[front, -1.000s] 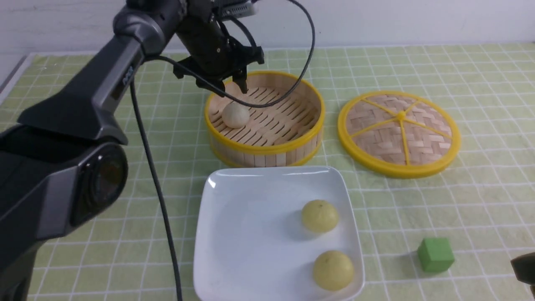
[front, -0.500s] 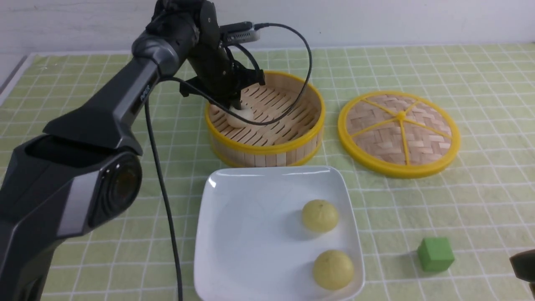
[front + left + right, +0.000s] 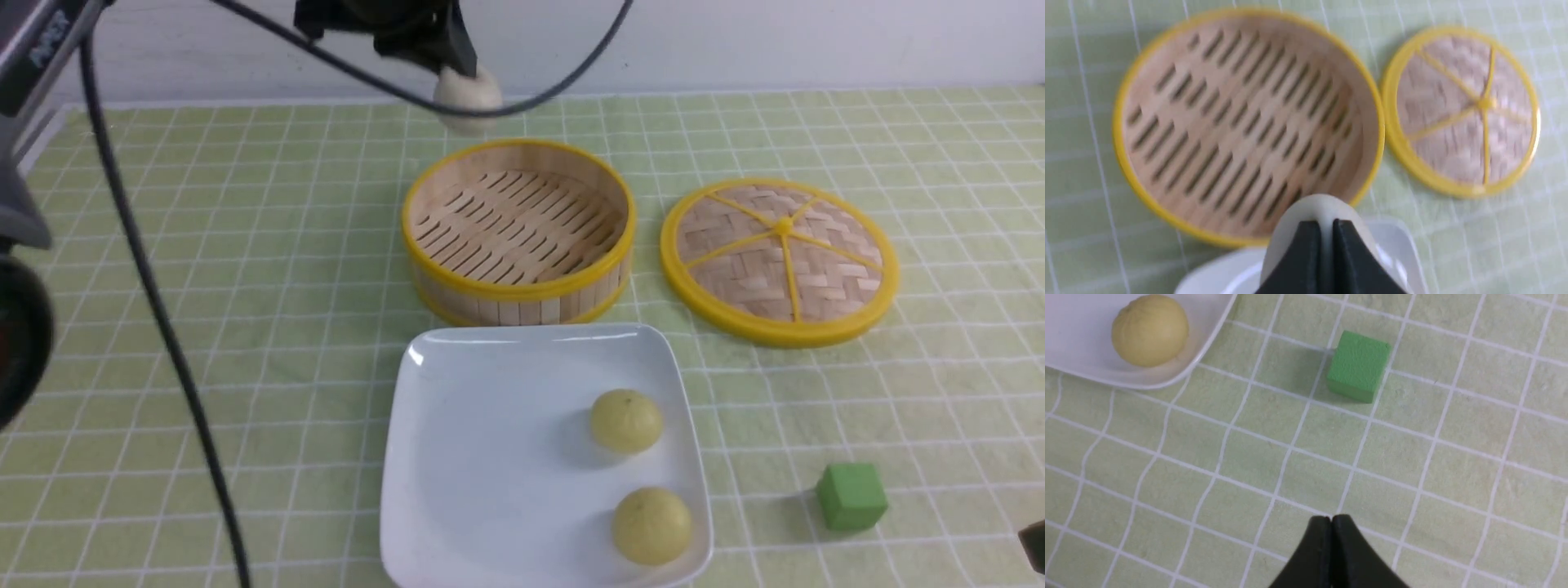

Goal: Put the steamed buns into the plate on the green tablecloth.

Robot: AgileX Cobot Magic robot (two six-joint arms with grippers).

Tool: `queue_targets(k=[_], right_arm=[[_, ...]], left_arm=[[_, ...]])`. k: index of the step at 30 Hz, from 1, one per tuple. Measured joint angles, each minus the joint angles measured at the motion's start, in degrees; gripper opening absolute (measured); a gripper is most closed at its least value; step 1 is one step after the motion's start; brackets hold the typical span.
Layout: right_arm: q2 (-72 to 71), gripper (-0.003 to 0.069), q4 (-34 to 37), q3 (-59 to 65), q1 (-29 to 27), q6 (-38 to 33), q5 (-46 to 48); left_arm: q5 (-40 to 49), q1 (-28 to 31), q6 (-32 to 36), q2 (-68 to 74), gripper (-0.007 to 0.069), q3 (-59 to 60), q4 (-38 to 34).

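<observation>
While the left pincer [image 3: 454, 59] clasps the greyish-white bun [image 3: 468, 98] at top centre, above the steamer [image 3: 522, 304], two yellow buns [image 3: 626, 420] lie in the plate [image 3: 457, 465] below; right pincer [image 3: 1331, 522] clenched, empty.

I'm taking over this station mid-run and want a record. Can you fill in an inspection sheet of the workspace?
Surface: green tablecloth, flat, white grid.
Job's things: far yellow bun and near yellow bun on the plate; white bun held in the air.
Clutter: green cube on the cloth; steamer empty, lid lying beside it.
Grippers: left gripper, jaws shut on the white bun; right gripper, jaws shut, empty.
Cables: black cable hangs across the left side.
Surroundings: white wall behind.
</observation>
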Motion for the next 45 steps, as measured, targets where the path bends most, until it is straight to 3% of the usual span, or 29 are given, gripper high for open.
queue_targets(k=[3, 5, 10, 14, 19, 23, 29, 33, 40, 45], right_arm=[[0.0, 0.0012, 0.0, 0.0, 0.0, 0.0, -0.1], [0.0, 0.0012, 0.0, 0.0, 0.0, 0.0, -0.4], [0.0, 0.0015, 0.0, 0.0, 0.0, 0.0, -0.5], [-0.7, 0.0016, 0.2, 0.0, 0.0, 0.0, 0.9], [-5.8, 0.0020, 0.2, 0.0, 0.0, 0.0, 4.2], [-15.1, 0.0020, -3.1, 0.0, 0.0, 2.1, 9.1], [-27.6, 0.0025, -7.4, 0.0, 0.0, 8.7, 11.3], [-34.7, 0.0026, -9.4, 1.4, 0.0, 11.4, 3.8], [-37.2, 0.0026, -9.6, 16.8, 0.0, 11.6, -25.8], [-36.5, 0.0026, -9.6, 21.2, 0.0, 11.6, -31.8]], left_arm=[[0.0, -4.5, 2.2, -5.9, 0.0026, 20.5, -0.1], [-0.6, -6.3, 2.3, -6.7, 0.0026, 26.2, -0.1], [-14.3, -11.6, 0.5, -6.8, 0.0045, 43.5, -0.1], [-21.5, -11.8, -0.2, -6.8, 0.0092, 47.9, 0.2], [-24.3, -11.8, -3.3, -5.4, 0.0234, 48.4, 2.5], [-22.6, -11.8, -6.8, -5.0, 0.0391, 47.2, 6.1], [-17.0, -11.8, -7.5, -5.7, 0.0485, 41.2, 13.7], [-13.9, -11.8, -7.7, -6.1, 0.0497, 37.5, 17.3], [-12.4, -11.8, -7.7, -6.1, 0.0498, 37.0, 17.8], [-12.2, -11.8, -7.7, -6.1, 0.0482, 37.0, 17.9]])
